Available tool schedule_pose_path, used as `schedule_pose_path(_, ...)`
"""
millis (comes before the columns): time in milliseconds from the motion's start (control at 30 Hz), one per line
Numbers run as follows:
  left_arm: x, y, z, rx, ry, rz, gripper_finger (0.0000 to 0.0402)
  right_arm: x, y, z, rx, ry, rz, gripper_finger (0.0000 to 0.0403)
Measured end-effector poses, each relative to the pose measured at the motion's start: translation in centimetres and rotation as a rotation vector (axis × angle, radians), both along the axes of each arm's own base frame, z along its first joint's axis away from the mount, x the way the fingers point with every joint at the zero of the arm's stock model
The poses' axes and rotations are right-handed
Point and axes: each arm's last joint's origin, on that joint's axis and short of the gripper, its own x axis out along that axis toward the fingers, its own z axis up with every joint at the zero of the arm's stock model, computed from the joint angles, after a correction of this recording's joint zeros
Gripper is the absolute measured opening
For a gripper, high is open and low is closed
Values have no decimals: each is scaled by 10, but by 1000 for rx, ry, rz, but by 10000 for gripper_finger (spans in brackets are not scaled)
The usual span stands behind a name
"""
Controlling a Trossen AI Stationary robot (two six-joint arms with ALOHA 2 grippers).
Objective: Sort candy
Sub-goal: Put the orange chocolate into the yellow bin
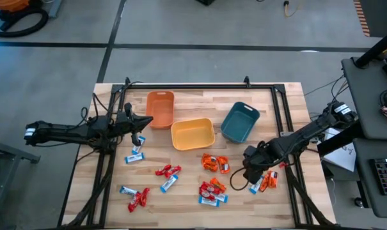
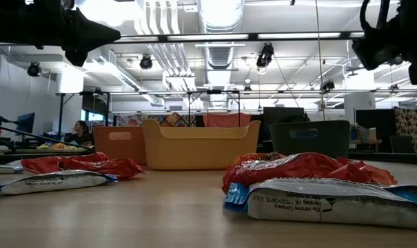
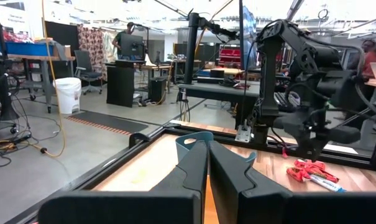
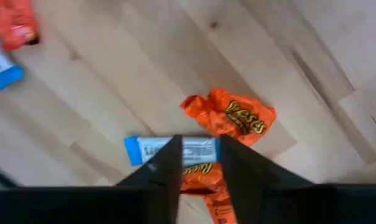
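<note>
Blue-and-white bar (image 4: 170, 151) lies flat on the wooden counter (image 1: 199, 102) with orange packets (image 4: 232, 116) touching it, near the counter's right side. The right pincer (image 4: 197, 163) points down directly over that bar, its fingers narrowly parted and straddling it, apparently lined up to pinch one sweet out of the little heap; whether the tips already touch it is hard to tell. More candy (image 1: 212, 190), red wrappers included, is scattered over the near half of the counter, none visibly in a bin yet. Behind the scatter sit the orange bin (image 1: 160, 107), yellow bin (image 1: 192, 134) and teal bin (image 1: 239, 121), within both arms' reach. The left pincer (image 1: 140, 121) hangs closed and empty beside the orange bin.
</note>
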Motion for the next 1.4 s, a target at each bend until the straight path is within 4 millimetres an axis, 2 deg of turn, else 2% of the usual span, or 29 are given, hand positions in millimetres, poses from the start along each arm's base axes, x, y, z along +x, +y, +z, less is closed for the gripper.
schedule_pose_path(133,0,0,0,0,0,0,0,9,-2,-17,-29,87,-112,182)
schedule_pose_path(233,0,0,0,0,0,0,0,16,0,-30,-36,135,-107,221)
schedule_pose_path(400,0,0,0,0,-4,0,0,27,4,-46,-57,183,-57,244)
schedule_pose_path(500,0,0,0,0,-4,0,0,32,6,-55,-74,215,-20,223)
schedule_pose_path(567,0,0,0,0,-5,0,0,34,8,-59,-81,230,-1,193)
schedule_pose_path(800,0,0,1,0,-7,0,0,40,10,-65,-84,249,62,41)
schedule_pose_path(867,0,0,1,0,-7,0,0,41,11,-61,-80,241,80,24)
schedule_pose_path(1067,0,0,1,0,-12,0,0,50,4,-25,-85,123,77,33)
schedule_pose_path(1200,0,0,1,0,-12,0,0,67,-6,8,-194,-120,111,28)
schedule_pose_path(1400,0,0,1,-11,-15,-1,0,108,-26,51,-434,-602,247,25)
